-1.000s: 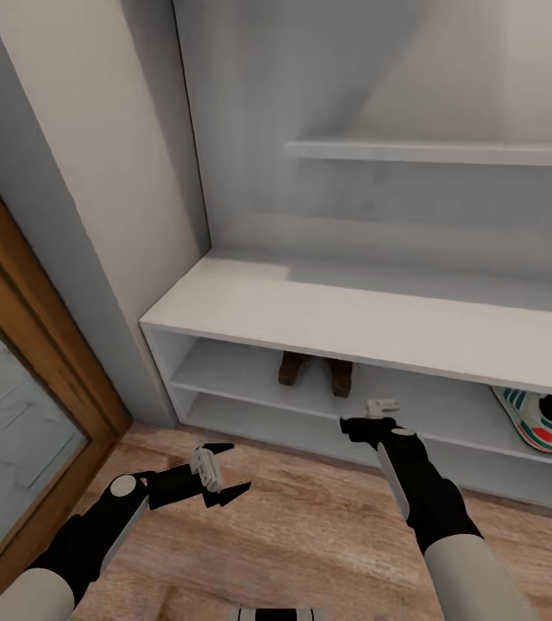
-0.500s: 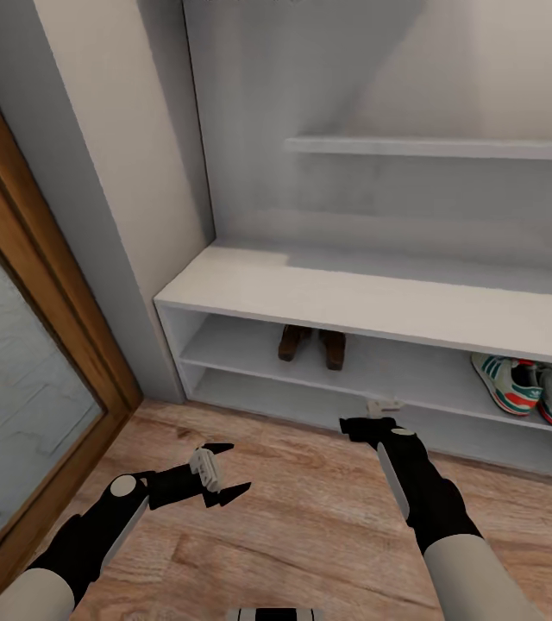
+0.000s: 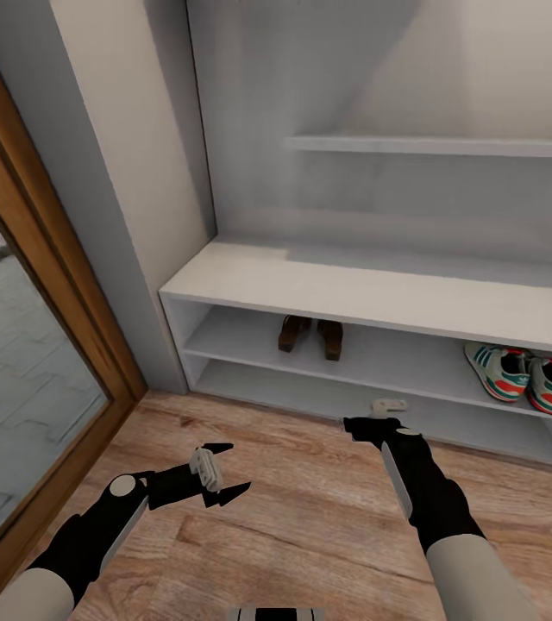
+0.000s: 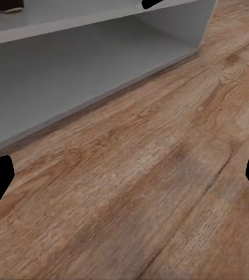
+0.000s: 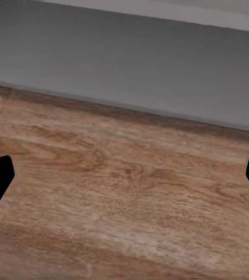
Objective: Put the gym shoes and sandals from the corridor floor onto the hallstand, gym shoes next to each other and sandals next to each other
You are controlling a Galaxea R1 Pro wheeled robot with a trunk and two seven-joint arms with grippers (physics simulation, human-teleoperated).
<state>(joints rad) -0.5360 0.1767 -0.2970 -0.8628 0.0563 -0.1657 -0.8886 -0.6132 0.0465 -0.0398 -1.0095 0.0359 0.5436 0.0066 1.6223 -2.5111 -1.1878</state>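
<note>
On the upper of the hallstand's (image 3: 371, 297) two open shelf rows, the two sandals (image 3: 310, 335) stand side by side toward the left end, dark brown with tan insoles, heels facing outward. Well apart from them on the same shelf, near the right end, the two gym shoes (image 3: 522, 378) sit next to each other, off-white with green stripes and red-orange patches. None of the four shoes lies on the corridor floor (image 3: 310, 517), whose light brown planks run along the front of the unit. Above the pale grey bench top a floating shelf (image 3: 435, 147) crosses the wall. To the left, a wood-framed glass door (image 3: 26, 345) meets the grey wall corner. Both arms hang low over the floor in front of the rack. The left gripper (image 3: 224, 473) has its black fingers spread apart and holds nothing; in the left wrist view the two finger tips sit at opposite edges over bare planks, with the lower shelf row of the rack beyond. The right gripper (image 3: 378, 414) points toward the rack's lower shelf edge, and the right wrist view likewise shows its fingers wide apart and empty, over the floor with the grey base of the rack just ahead.
</note>
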